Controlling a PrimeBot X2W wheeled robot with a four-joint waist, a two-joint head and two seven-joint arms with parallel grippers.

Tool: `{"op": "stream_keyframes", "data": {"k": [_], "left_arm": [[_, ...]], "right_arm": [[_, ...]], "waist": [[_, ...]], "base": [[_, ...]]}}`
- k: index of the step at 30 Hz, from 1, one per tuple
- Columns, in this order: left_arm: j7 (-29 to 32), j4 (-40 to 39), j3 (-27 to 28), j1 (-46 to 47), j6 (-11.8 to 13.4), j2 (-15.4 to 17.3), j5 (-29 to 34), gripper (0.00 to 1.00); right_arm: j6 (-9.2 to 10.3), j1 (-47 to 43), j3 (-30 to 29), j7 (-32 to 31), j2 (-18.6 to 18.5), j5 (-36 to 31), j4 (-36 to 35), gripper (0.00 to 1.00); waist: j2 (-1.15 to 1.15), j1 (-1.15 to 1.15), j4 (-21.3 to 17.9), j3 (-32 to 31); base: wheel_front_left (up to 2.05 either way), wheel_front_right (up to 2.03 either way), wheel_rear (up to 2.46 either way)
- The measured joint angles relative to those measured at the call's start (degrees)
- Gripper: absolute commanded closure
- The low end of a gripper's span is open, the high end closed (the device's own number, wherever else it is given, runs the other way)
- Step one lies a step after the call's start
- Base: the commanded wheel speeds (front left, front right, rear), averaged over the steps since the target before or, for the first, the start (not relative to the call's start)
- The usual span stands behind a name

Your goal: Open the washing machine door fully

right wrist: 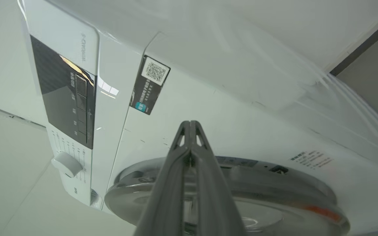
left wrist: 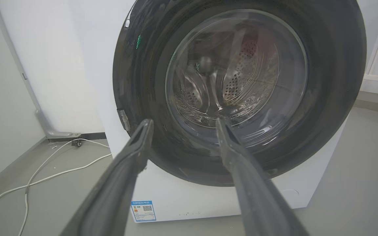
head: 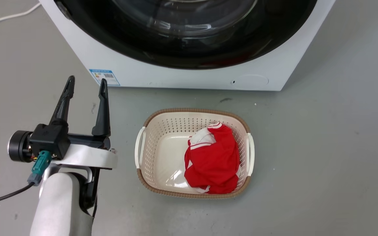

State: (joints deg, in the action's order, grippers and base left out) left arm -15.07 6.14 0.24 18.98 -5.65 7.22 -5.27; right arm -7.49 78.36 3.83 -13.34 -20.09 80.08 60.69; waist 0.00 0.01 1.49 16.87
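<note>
Getting ready to pull the big round shiny black glass-middled door (left wrist: 238,95), standing ajar on the front of the white washing machine (head: 182,77). Holding left gripper (head: 87,79) before the machine, jaws wide apart, empty; pointing right gripper (right wrist: 190,123) at the machine, jaws together, empty. Next, likely catching the door's edge.

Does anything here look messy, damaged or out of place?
The washing machine door has smears and scuffs along one side of its black ring, and a white cable trails loose over the floor beside the machine.

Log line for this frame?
door ajar | left gripper open, aimed at door | right gripper shut, empty | basket on floor
</note>
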Motion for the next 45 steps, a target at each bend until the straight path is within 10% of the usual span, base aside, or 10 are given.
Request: {"op": "stream_keyframes", "data": {"k": [15,45], "left_arm": [[0.0,-1.8,-0.3,3.9,-1.0,-0.7,0.1,0.0],[0.0,0.0,0.1,5.0,-1.7,-2.2,0.7,0.0]], "right_arm": [[0.0,15.0,8.1,-10.7,4.3,-8.8,11.7,1.0],[0.0,10.7,7.6,-33.4,5.1,-5.6,7.2,1.0]], "waist": [[0.0,0.0,1.4,7.9],[0.0,-0.01,1.6,7.5]], "base": [[0.0,0.0,0.0],[0.0,0.0,0.0]]}}
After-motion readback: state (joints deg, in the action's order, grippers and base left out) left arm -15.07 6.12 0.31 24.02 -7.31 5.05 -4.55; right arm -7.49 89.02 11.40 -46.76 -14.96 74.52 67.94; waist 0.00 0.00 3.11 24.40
